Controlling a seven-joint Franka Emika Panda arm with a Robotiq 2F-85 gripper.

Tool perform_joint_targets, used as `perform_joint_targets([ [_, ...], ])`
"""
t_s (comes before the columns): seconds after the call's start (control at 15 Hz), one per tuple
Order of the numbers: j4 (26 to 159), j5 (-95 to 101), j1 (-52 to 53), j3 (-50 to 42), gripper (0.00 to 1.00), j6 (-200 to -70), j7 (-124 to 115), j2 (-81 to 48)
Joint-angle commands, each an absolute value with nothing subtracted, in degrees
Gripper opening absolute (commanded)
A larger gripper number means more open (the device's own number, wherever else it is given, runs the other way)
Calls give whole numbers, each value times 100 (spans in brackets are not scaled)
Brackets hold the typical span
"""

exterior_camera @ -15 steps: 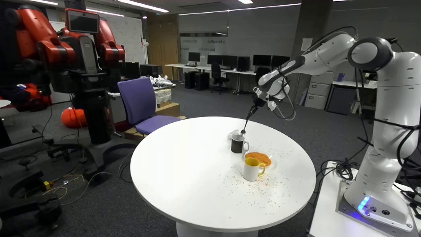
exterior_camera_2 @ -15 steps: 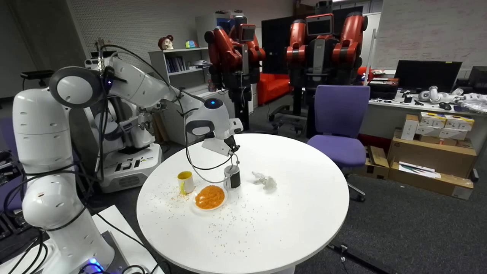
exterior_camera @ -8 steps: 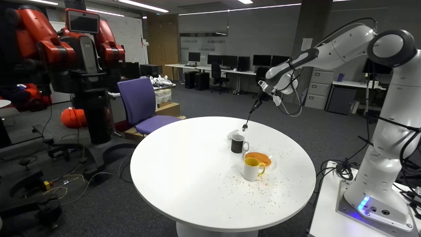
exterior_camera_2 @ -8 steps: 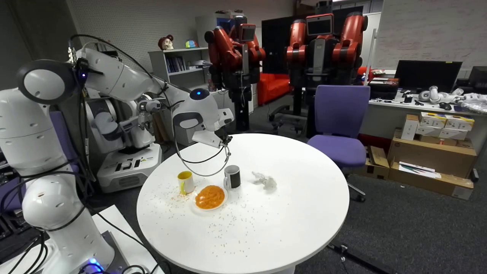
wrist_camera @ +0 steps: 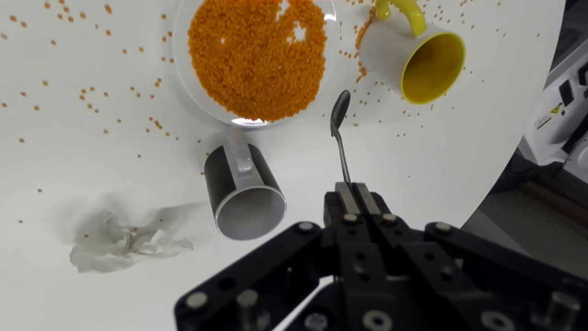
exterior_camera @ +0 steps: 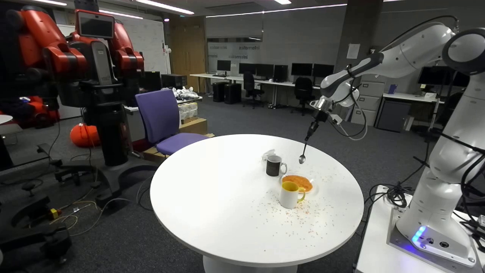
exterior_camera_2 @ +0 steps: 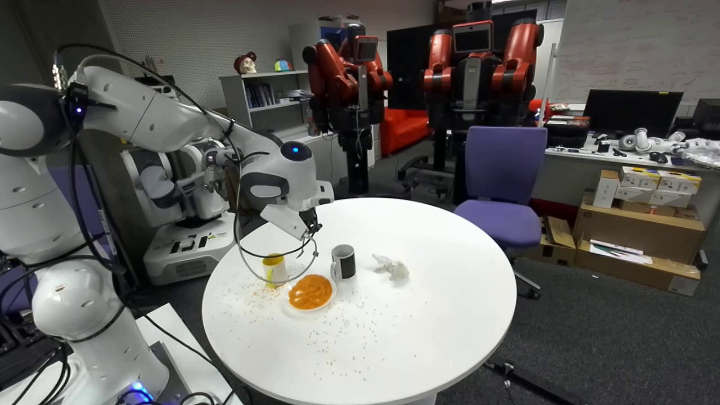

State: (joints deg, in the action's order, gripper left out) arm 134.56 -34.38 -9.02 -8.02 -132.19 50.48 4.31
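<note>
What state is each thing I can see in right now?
Gripper: shut on the spoon.
Spoon: held bowl end down over the table; load unclear.
Dark mug: upright; contents unclear.
Yellow-handled mug: upright; contents unclear.
Plate: mostly covered with orange grains.
Orange grains: on the plate and scattered over the table.
White wad: crumpled, on the table.
Purple chair: unoccupied.
Base light: lit blue.

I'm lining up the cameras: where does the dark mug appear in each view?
In an exterior view: dark mug right of centre, left of the orange heap.
In an exterior view: dark mug below centre, right of the heap.
Wrist view: dark mug left of centre, below the heap.
Shared landmark: that heap.
</note>
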Motion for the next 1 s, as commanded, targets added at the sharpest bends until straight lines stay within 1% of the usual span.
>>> perform_joint_targets([
  [0.0, 13926, -3428, -1025, -1146, 1, -13220, 5116, 761],
  [0.2, 14084, -3645, -1153, -1461, 1, -13489, 5371, 582],
  [0.4, 14106, -4328, -1258, -1704, 1, -13843, 5663, 321],
  [0.93, 13986, -6317, -1501, -1676, 1, -14392, 6477, -428],
])
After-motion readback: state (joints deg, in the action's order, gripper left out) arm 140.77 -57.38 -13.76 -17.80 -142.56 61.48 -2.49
